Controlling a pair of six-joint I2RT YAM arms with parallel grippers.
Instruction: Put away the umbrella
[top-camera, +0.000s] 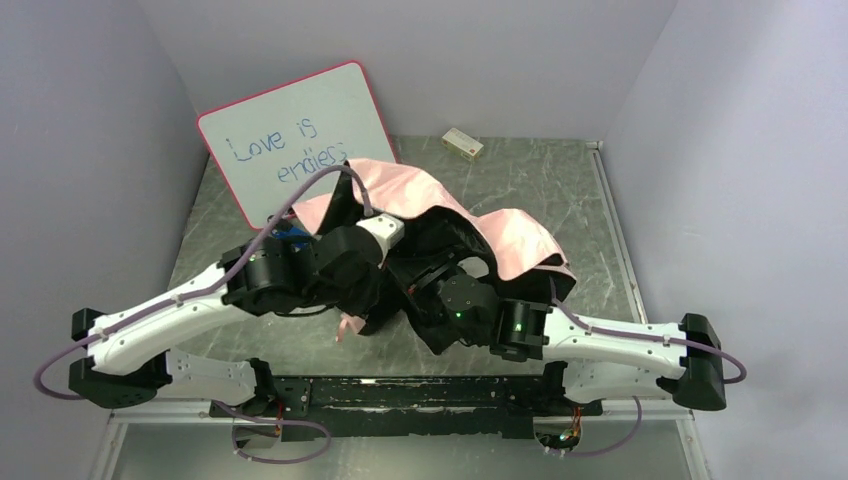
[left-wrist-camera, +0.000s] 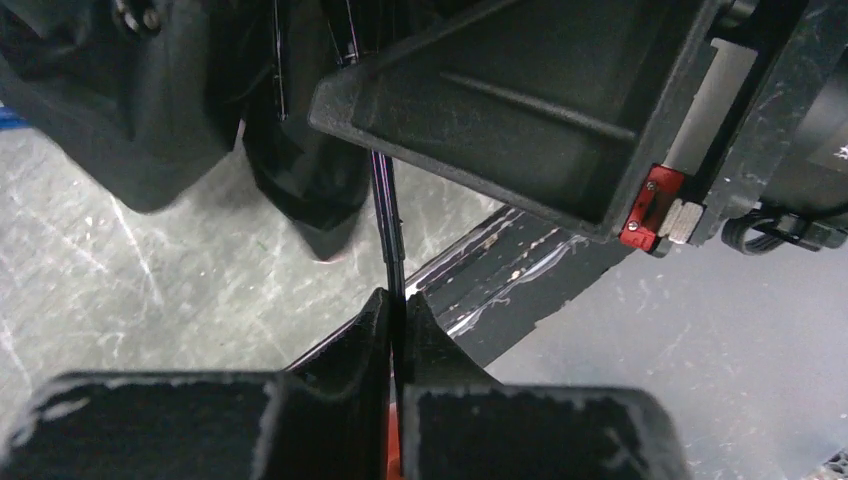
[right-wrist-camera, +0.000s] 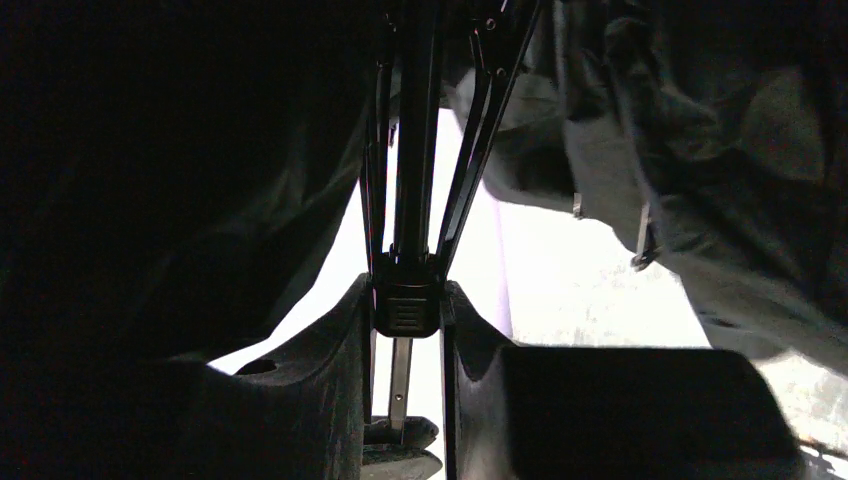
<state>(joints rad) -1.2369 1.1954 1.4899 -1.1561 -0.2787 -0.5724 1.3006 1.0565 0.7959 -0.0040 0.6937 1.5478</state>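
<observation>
The grey marbled bench (top-camera: 560, 180) carries everything. The umbrella (top-camera: 500, 235) lies half collapsed at its middle, between the two arms, with the pale pink outside of the canopy turned up toward the back and black folds spilling forward over both wrists. A pink-framed whiteboard (top-camera: 290, 130) leans at the back left, its lower edge just behind the canopy. The right claw (right-wrist-camera: 405, 300) is clamped on the black slider (right-wrist-camera: 405, 308) where the ribs meet the shaft. The left claw (left-wrist-camera: 397, 310) is pressed together, pinching one thin dark rib (left-wrist-camera: 388, 215). A small pale box (top-camera: 462, 143) sits by the back wall, apart from the umbrella.
</observation>
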